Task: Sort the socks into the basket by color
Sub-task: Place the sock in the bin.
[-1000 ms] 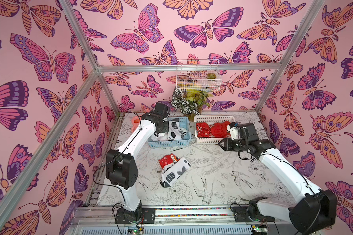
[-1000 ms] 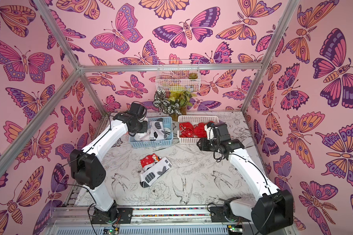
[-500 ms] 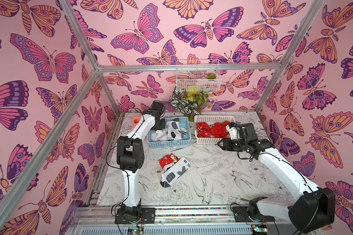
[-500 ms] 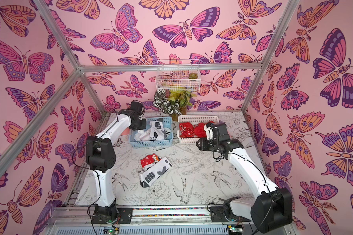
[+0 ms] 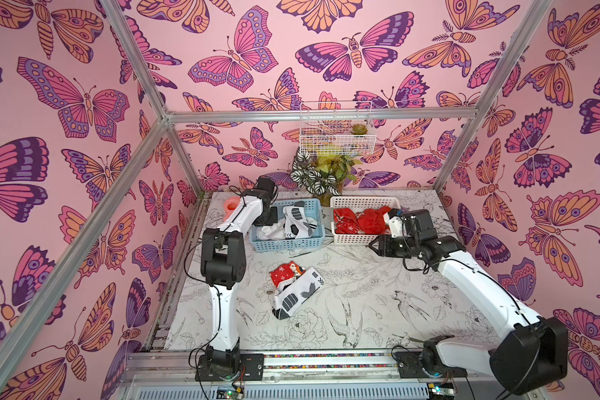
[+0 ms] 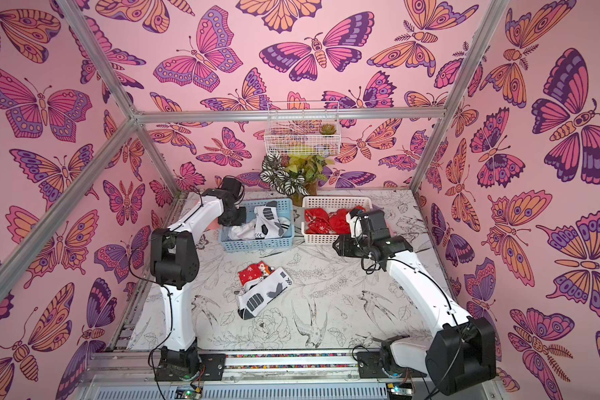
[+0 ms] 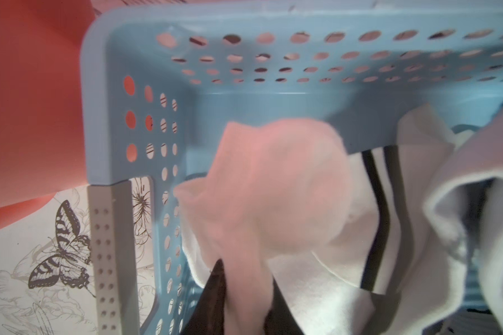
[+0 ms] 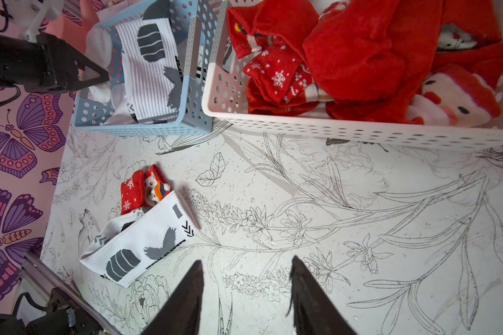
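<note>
I see the table (image 5: 378,301), floral-printed, carrying two perforated baskets side by side at its far edge. The blue basket (image 5: 286,244) holds a pile of white socks (image 5: 298,221) with grey and black marks. The white basket (image 5: 354,239) holds red socks (image 5: 361,221). Loose on the table, nearer the arm bases, a white patterned sock (image 5: 297,294) lies partly over a red snowflake sock (image 5: 283,273). The left pincer (image 7: 244,284) is at the blue basket's corner, narrow, clamped on a pale sock (image 7: 273,188). The right pincer (image 8: 246,259) has its jaws apart and empty, above bare table in front of the white basket.
</note>
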### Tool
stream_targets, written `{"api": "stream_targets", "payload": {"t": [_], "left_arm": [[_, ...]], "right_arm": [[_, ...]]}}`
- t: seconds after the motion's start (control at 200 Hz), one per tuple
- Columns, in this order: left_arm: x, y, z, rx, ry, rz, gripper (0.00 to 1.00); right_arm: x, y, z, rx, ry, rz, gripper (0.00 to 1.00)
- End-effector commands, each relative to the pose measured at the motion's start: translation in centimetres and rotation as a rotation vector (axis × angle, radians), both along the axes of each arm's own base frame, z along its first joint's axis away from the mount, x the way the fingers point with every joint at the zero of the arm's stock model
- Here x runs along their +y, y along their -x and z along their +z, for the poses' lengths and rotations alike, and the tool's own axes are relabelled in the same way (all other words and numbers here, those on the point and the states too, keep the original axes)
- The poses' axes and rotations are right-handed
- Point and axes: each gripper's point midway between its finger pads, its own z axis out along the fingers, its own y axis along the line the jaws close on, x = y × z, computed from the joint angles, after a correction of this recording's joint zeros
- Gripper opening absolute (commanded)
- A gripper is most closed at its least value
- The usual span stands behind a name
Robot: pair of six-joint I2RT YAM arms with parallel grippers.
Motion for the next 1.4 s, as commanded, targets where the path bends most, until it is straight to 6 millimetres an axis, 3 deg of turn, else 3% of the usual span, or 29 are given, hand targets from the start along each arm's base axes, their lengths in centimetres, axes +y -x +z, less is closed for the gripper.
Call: {"api": "stream_targets", "payload": {"t": [0.0,0.306,0.617,0.762,1.048,1.253,1.393], "left_arm": [[1.5,0.2,-0.9,0.039,-0.022,0.052,0.21],[2.3,0.0,-2.0,0.062,-0.026,0.073,0.27],[2.2,-0.3,-1.6,0.051,-0.011,0.073,0.33],[2.0,-0.2,-1.4,0.055,0.003,0.07,0.41],[1.5,-0.1,0.5,0.025,0.04,0.068,0.55],[1.2,0.2,2.1,0.005,0.037,0.054,0.74],[1.0,0.7,3.3,-0.01,0.038,0.048,0.76]], "right_arm": [[0.4,-0.1,-0.1,0.007,-0.008,0.01,0.5],[0.6,-0.2,-0.2,0.011,-0.008,0.016,0.5],[0.5,-0.2,-0.1,0.009,-0.004,0.013,0.5],[0.5,-0.1,0.1,0.006,-0.007,0.013,0.5],[0.5,-0.1,0.4,0.002,-0.012,0.013,0.5],[0.6,0.0,0.8,-0.007,-0.022,0.013,0.51],[0.6,0.1,1.0,-0.008,-0.02,0.017,0.51]]}}
